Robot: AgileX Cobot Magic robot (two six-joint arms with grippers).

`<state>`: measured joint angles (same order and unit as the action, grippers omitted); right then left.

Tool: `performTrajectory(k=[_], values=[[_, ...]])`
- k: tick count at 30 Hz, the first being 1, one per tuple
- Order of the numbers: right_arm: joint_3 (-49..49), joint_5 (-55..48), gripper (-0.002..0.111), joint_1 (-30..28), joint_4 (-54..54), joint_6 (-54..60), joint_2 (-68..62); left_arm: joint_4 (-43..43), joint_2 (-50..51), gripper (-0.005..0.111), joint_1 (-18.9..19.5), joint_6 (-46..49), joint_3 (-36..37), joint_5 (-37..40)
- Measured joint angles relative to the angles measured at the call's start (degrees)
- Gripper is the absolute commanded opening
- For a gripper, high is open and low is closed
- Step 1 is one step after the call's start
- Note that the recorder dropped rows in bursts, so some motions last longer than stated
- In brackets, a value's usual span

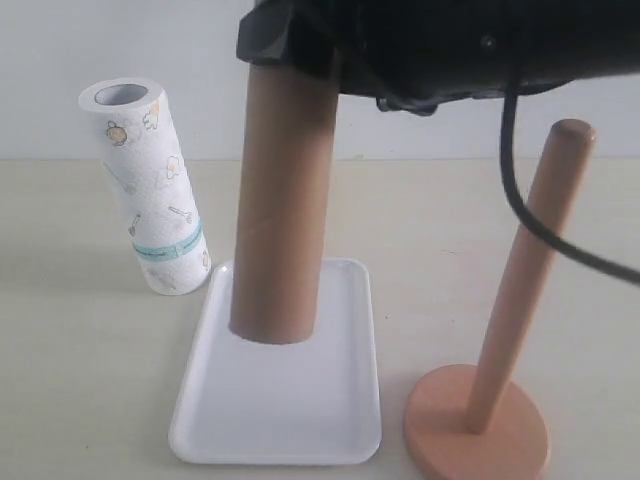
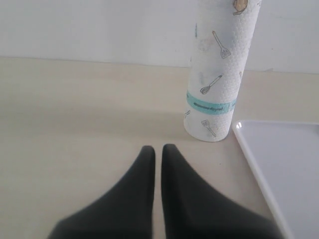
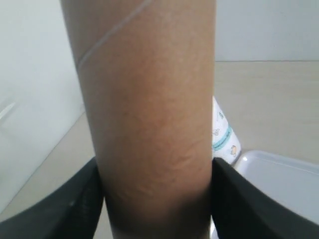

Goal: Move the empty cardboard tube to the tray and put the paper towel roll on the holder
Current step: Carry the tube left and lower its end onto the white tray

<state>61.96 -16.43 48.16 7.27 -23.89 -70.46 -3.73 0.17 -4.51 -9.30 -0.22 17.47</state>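
Note:
The brown cardboard tube (image 1: 280, 200) stands upright over the back half of the white tray (image 1: 300, 425). I cannot tell whether its lower end touches the tray. My right gripper (image 1: 300, 45) holds the tube near its top, and the right wrist view shows a finger pressed on each side of the tube (image 3: 154, 124). The printed paper towel roll (image 1: 150, 190) stands leaning a little, left of the tray. My left gripper (image 2: 158, 149) is shut and empty, low over the table a short way from the roll (image 2: 219, 74). The wooden holder (image 1: 525, 290) stands bare at the right.
The holder's round base (image 1: 475, 430) sits close beside the tray's right rim. A black cable (image 1: 530, 215) hangs from the right arm in front of the holder's post. The tray's corner (image 2: 284, 164) lies just right of the left gripper. A pale wall stands behind the table.

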Motion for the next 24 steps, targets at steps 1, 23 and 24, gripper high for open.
performTrajectory(k=[1,23,24], values=[[1.5,-2.5,0.000,-1.0,0.0,0.2,-0.6,0.0,0.0,0.004,0.0,0.0,0.0,0.0],[15.1,-47.0,0.000,-31.9,69.9,69.5,-20.2,0.0,0.0,0.004,0.0,0.0,0.0,0.0],[16.2,-49.4,0.000,-33.1,71.5,70.6,-23.0,0.0,0.0,0.004,0.0,0.0,0.0,0.0]])
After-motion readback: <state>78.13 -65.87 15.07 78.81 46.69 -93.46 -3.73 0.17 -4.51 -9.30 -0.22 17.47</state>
